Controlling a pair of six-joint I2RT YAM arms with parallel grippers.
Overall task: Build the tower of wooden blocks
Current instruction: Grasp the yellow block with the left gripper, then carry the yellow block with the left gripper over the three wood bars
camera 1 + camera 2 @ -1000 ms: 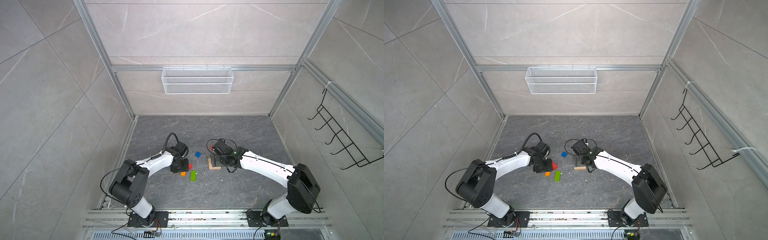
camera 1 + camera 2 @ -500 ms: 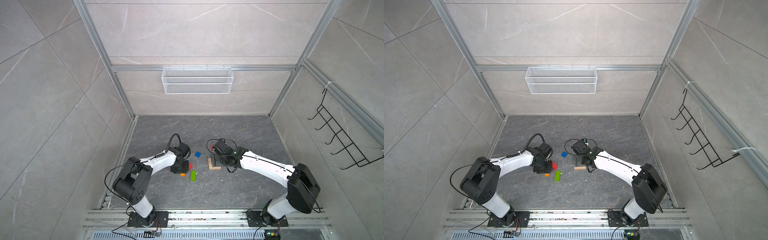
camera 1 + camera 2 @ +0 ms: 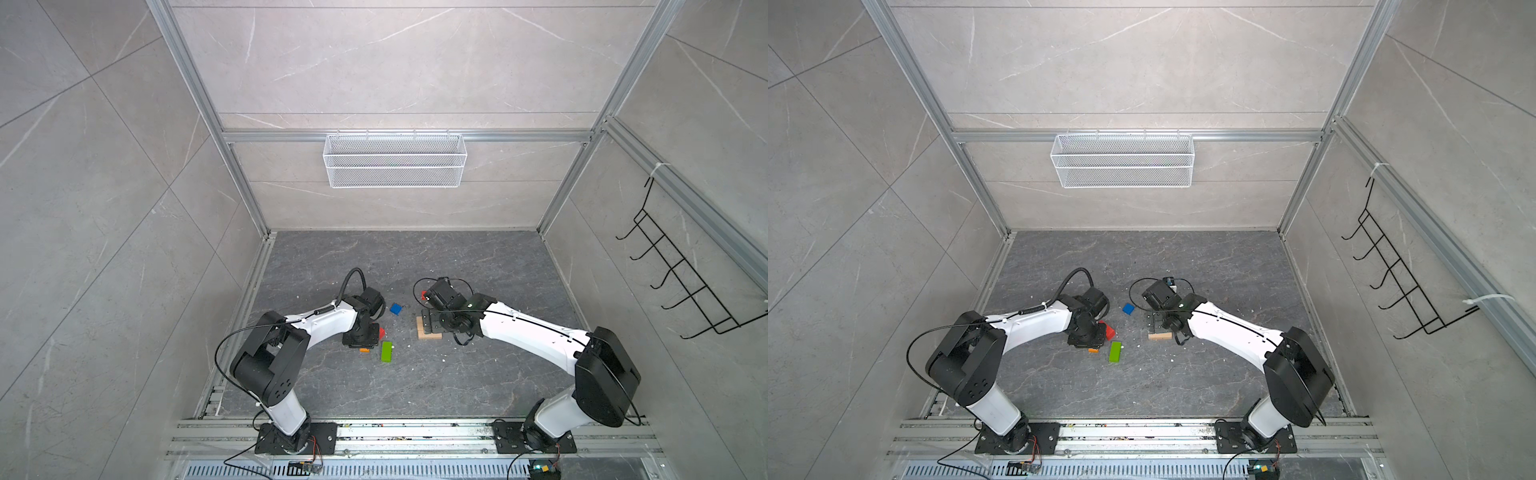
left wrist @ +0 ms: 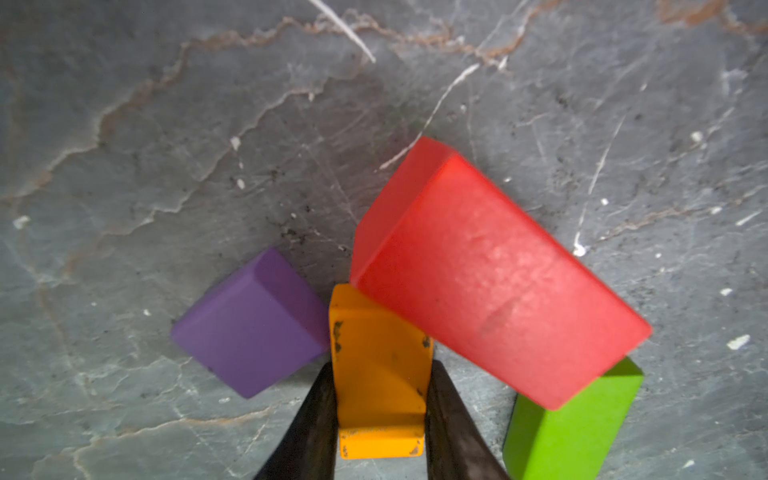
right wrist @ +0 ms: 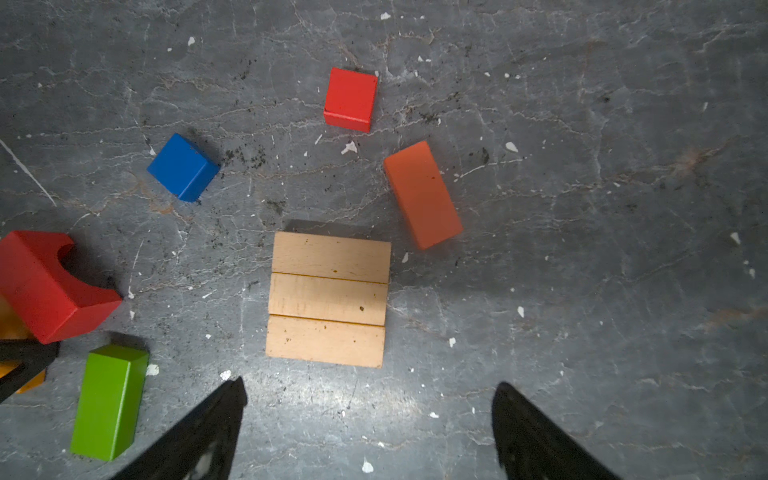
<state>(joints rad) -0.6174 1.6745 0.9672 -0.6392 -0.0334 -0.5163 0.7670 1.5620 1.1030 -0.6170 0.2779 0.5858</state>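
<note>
Pointing down, left fingers [image 4: 316, 415] clamp orange block [image 4: 380, 374]; right fingers [image 5: 199, 432] spread beside tan bars [image 5: 328, 299].

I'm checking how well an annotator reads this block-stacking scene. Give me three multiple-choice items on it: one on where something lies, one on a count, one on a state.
1. The blue cube lies: A. in the wall basket; B. on the floor between the left arm and the right arm; C. on a stack.
2. Tan bars lying side by side: A. one; B. three; C. five.
3. The left gripper has its jaws: A. wide open; B. shut on nothing; C. shut on the yellow-orange block.

Key: 1 B, both top views show the cube on bare floor between the arms; 2 B, the right wrist view shows three bars flush together; 3 C, the left wrist view shows both jaws pressed against the block's sides.
</note>
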